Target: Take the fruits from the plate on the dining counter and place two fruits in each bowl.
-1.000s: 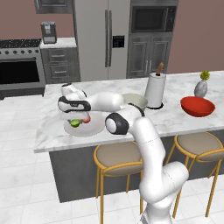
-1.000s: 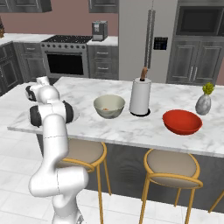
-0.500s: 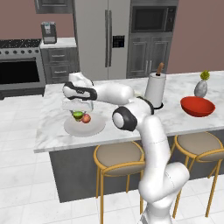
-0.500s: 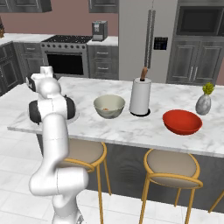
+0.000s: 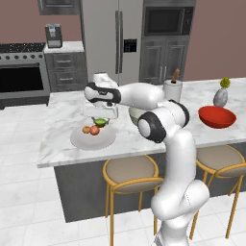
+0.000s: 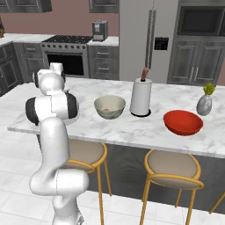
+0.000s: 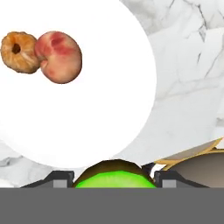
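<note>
1. We see the gripper [image 5: 101,120] clamped on the green fruit [image 7: 114,176], one finger on each side, lifted above the plate [image 5: 92,139].
2. On the plate [image 7: 87,122] the reddish fruit [image 7: 58,57] touches an orange-brown fruit [image 7: 19,51].
3. The beige-grey bowl [image 6: 110,107] holds something small and orange; the red bowl [image 6: 183,122] sits farther along the dining counter [image 6: 127,127], past a paper towel roll [image 6: 141,97].

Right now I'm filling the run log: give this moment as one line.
claw: shut on green fruit, lifted over plate | on plate: reddish fruit, orange-brown fruit | beige bowl: one fruit | red bowl: none seen
</note>
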